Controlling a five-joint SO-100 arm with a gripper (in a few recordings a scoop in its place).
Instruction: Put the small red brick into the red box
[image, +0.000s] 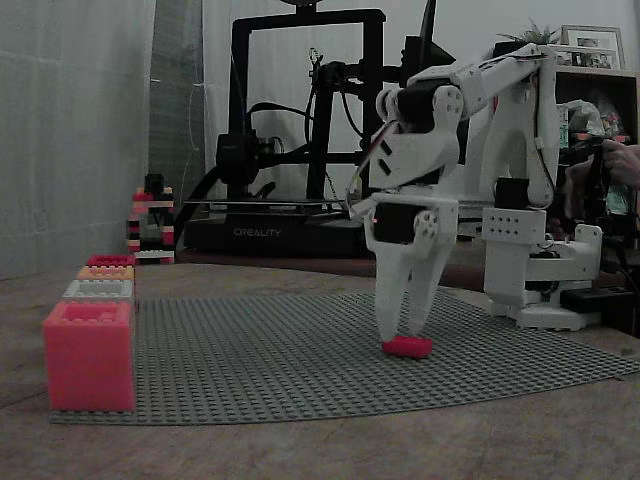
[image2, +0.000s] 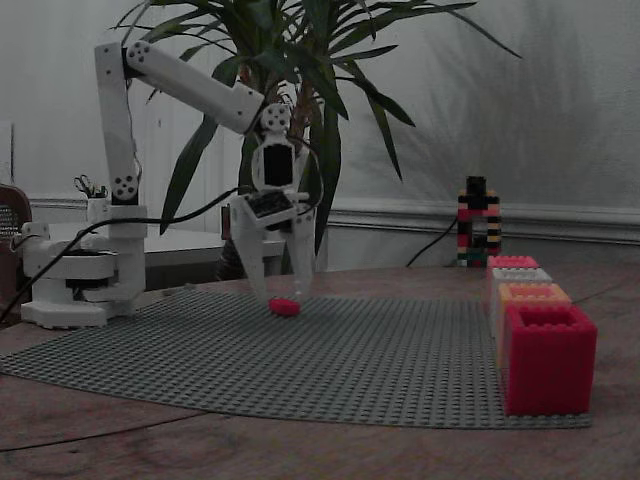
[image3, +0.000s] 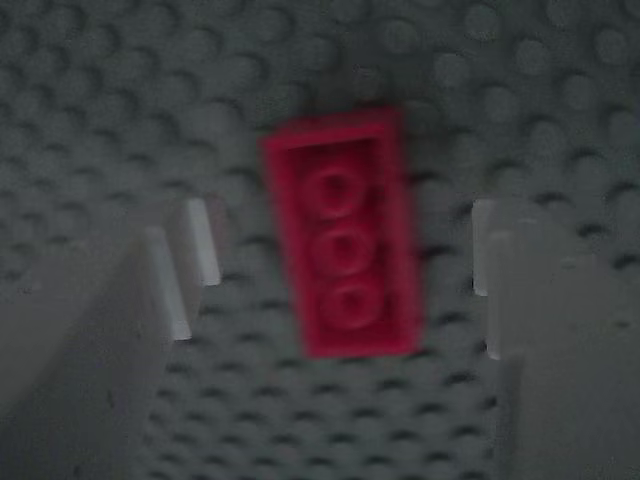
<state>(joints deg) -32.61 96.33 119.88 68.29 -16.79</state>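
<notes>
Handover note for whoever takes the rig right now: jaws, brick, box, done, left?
Gripper: jaws open, lowered astride the small red brick, with a gap on each side in the wrist view.
Brick: flat on the grey baseplate, studs down, not yet gripped.
Red box: at the baseplate's edge, nearest in the row of boxes in a fixed view, well clear of the arm.
Done: approach.
Left: close, lift, carry to the box, drop in.

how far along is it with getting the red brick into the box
Done: the arm is down over the small red brick, the open claw straddling it. In hand: the grasp itself; in the wrist view both fingers stand clear of the brick, which lies on the grey baseplate. Left: closing, lifting, carrying to the red box.
</notes>
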